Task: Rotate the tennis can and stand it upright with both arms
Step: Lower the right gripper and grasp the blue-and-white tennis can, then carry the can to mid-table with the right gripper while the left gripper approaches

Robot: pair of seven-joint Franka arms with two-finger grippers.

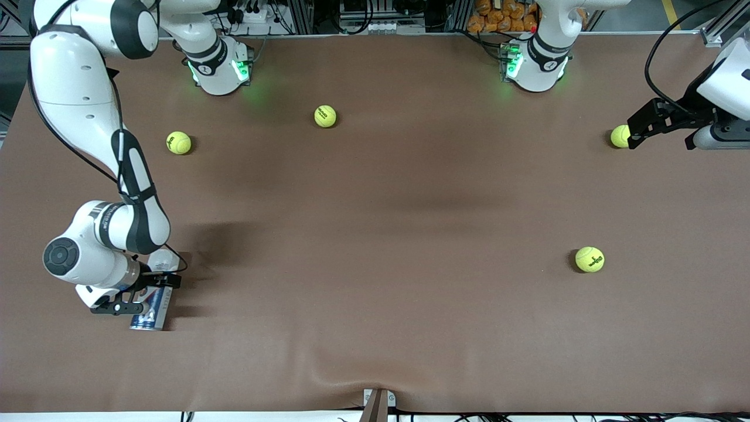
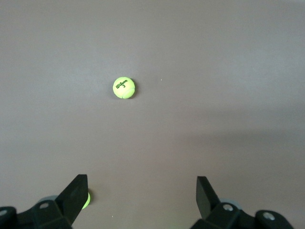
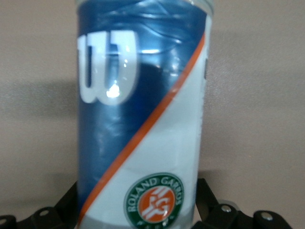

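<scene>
The tennis can (image 1: pixel 153 312) lies on its side on the brown table, near the right arm's end and close to the front camera. In the right wrist view it (image 3: pixel 143 119) fills the frame, showing a navy and white label with a white W logo. My right gripper (image 1: pixel 146 295) is open around the can, with a finger on each side (image 3: pixel 136 202). My left gripper (image 1: pixel 636 133) is open and empty, held high at the left arm's end of the table, with a tennis ball (image 1: pixel 619 136) on the table below.
Loose tennis balls lie on the table: one (image 1: pixel 179 142) and another (image 1: pixel 325 115) near the right arm's base, and one (image 1: pixel 589 259) toward the left arm's end, which the left wrist view also shows (image 2: pixel 124 88). The tablecloth (image 1: pixel 381 264) has a wrinkle at its front edge.
</scene>
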